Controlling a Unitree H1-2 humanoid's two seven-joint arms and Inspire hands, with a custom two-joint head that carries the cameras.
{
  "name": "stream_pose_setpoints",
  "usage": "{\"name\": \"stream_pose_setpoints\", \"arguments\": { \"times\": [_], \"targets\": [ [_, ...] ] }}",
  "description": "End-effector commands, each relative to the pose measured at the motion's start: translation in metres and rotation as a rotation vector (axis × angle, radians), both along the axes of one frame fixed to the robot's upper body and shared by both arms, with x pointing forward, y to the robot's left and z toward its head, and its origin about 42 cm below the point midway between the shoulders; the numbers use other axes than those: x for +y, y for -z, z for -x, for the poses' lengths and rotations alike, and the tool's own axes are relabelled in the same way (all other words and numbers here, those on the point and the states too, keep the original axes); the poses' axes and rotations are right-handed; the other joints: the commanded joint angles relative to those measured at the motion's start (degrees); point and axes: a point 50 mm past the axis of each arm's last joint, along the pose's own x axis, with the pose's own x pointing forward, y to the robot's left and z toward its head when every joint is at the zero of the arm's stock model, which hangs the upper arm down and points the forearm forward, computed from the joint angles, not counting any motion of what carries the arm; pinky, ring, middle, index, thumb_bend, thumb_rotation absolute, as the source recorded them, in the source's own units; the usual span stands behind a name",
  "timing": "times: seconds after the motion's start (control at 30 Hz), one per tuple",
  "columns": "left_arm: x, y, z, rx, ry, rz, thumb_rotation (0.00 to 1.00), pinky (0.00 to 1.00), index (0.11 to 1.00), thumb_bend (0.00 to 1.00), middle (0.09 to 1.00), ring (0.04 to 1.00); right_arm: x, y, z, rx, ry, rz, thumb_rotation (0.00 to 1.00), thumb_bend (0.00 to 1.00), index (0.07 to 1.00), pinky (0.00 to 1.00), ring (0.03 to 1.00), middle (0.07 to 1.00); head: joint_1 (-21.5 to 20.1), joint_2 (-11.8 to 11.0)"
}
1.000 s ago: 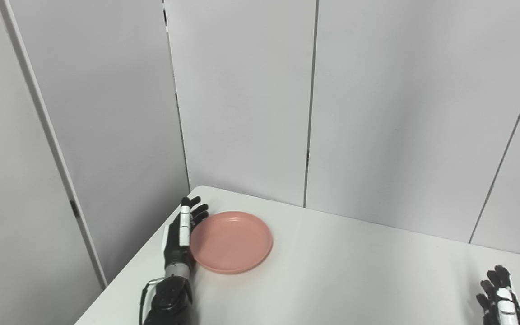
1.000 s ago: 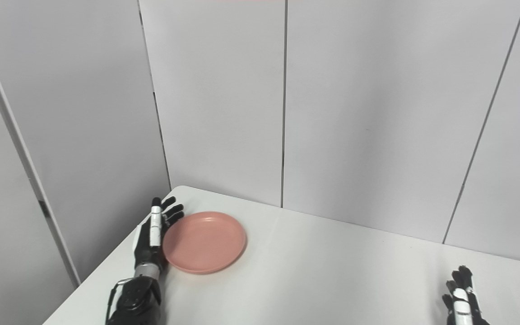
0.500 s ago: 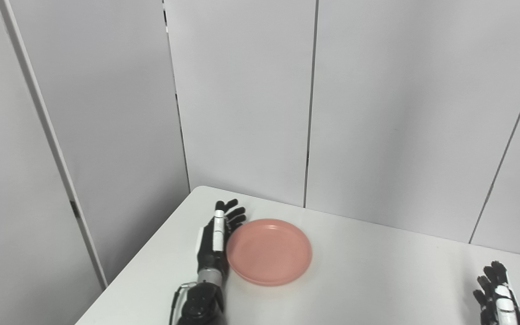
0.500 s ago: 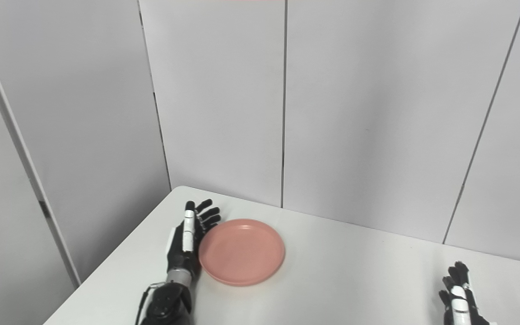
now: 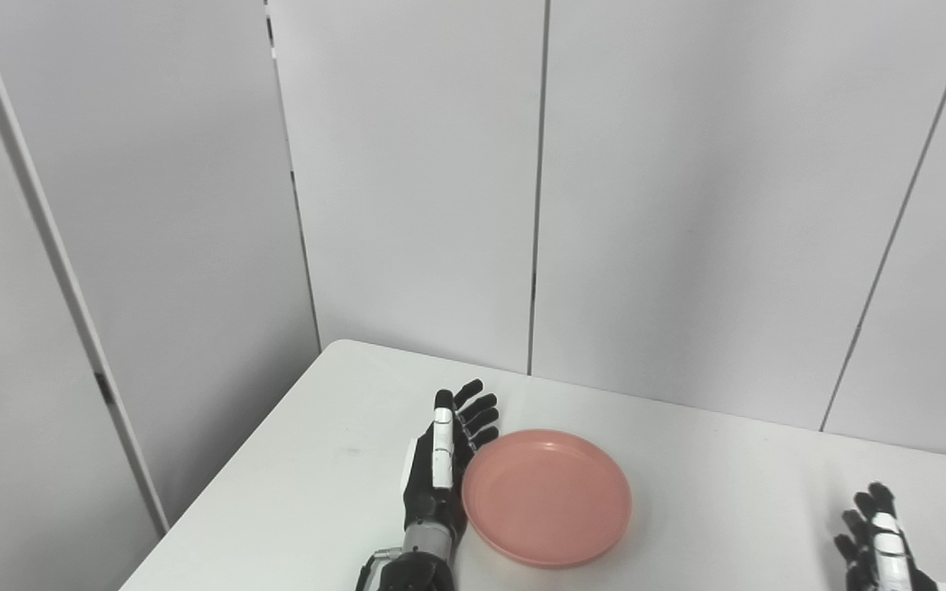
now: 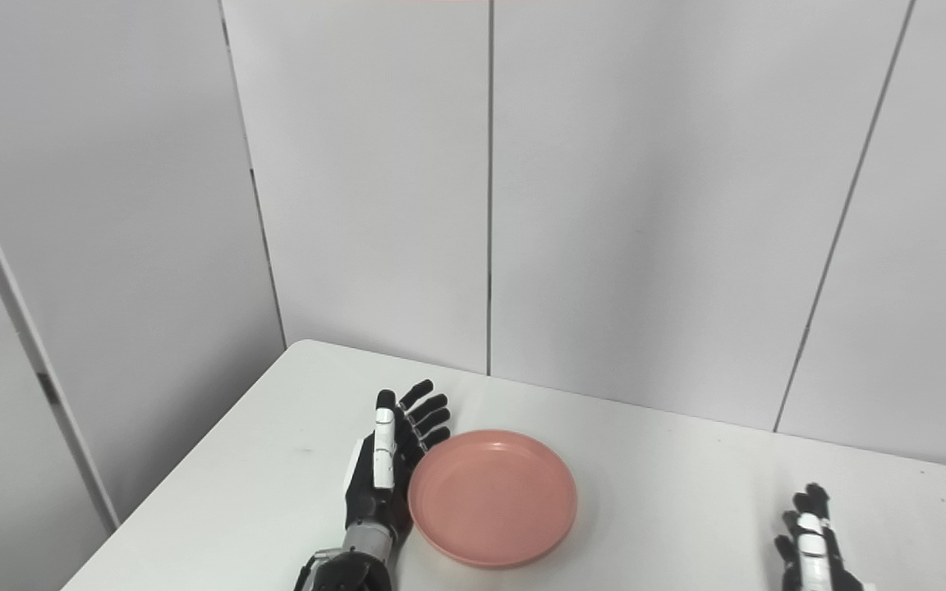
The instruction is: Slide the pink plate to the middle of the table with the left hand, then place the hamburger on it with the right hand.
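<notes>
White table [image 5: 292, 484]: the pink plate [image 5: 546, 497] has slid rightward toward its middle, left hand [image 5: 443, 464] flat-fingered, ungripping, against its left rim. Right hand [image 5: 879, 542] waits, fingers apart, well right of the plate; no hamburger visible.

No legible text, label, brand, number or sign anywhere in either view. Pink plate [image 5: 546, 497]: plain, unmarked. Table [image 5: 719, 460]: plain white, unmarked. Wall panels [image 5: 407, 180]: blank grey. Left hand [image 5: 440, 468] and right hand [image 5: 879, 542]: black and white casing, no readable marking.
</notes>
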Motion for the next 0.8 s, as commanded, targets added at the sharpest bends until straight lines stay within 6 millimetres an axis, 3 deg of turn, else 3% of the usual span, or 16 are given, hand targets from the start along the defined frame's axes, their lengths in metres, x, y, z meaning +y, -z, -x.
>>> {"name": "stream_pose_setpoints", "arguments": {
  "times": [0.0,0.13,0.23,0.5,0.6,0.77],
  "targets": [
    [-0.014,0.018,0.010,0.025,0.042,0.013,1.00,0.78,0.763,0.79,0.772,0.787,0.005,-0.018,-0.008,-0.090,-0.041,0.002,0.89,0.50,1.000,1.00,1.000,1.000,-1.8,0.5],
    [-0.034,0.028,0.024,0.047,0.070,0.024,1.00,0.79,0.781,0.81,0.786,0.802,0.014,-0.015,-0.011,-0.080,-0.061,0.001,0.89,0.58,1.000,1.00,1.000,1.000,-6.3,1.5],
    [-0.041,0.030,0.031,0.057,0.096,0.005,1.00,0.80,0.792,0.79,0.794,0.803,0.021,-0.018,-0.008,-0.082,-0.052,0.025,0.90,0.55,1.000,1.00,1.000,1.000,-10.1,2.8],
    [-0.055,0.030,0.041,0.065,0.184,-0.020,1.00,0.85,0.817,0.76,0.828,0.831,0.034,-0.024,-0.013,-0.084,-0.078,0.045,0.92,0.52,1.000,1.00,1.000,1.000,-14.2,4.5],
    [-0.060,0.028,0.046,0.075,0.191,-0.035,1.00,0.84,0.815,0.77,0.824,0.825,0.038,-0.026,-0.014,-0.091,-0.076,0.048,0.92,0.53,1.000,1.00,1.000,1.000,-16.8,5.7],
    [-0.062,0.024,0.052,0.103,0.235,-0.037,1.00,0.91,0.854,0.79,0.866,0.874,0.044,-0.029,-0.017,-0.093,-0.072,0.053,0.92,0.58,1.000,1.00,1.000,0.998,-19.4,6.4]
  ]
}}
